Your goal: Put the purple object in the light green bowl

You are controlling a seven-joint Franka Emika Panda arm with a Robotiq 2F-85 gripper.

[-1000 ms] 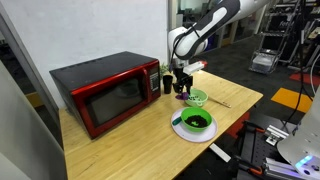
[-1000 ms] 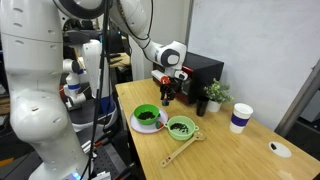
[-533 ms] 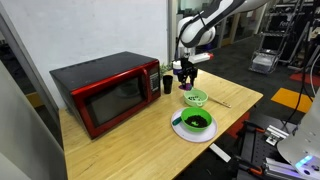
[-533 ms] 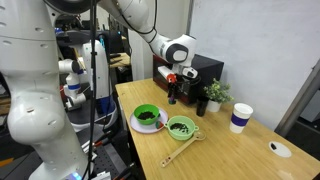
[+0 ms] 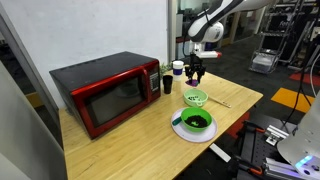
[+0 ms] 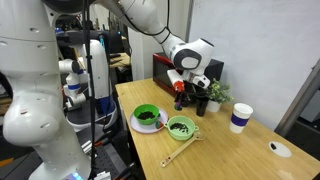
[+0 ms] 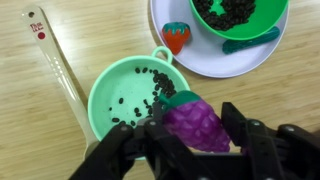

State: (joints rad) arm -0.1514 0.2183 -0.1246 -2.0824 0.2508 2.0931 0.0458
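Purple and knobbly like a grape bunch, the plastic toy with a green stalk cap (image 7: pixel 197 125) sits clamped between the black gripper (image 7: pixel 196 140) fingers, which are held wide apart on its two sides. It hangs in the air, touching nothing below.

In the wrist view the toy covers the lower right rim of the small round light green bowl (image 7: pixel 112 95), whose floor is scattered with dark bits. The bowl's centre lies toward the upper left of the frame from the gripper, and the stalk end points that way too. We judge that a short shift in that direction is needed before a release would land well inside the rim.

At the upper right, well apart, is a darker green bowl (image 7: pixel 268 20) on a white plate (image 7: pixel 215 55).

In an exterior view the gripper (image 5: pixel 197 72) hangs above the light green bowl (image 5: pixel 196 98).
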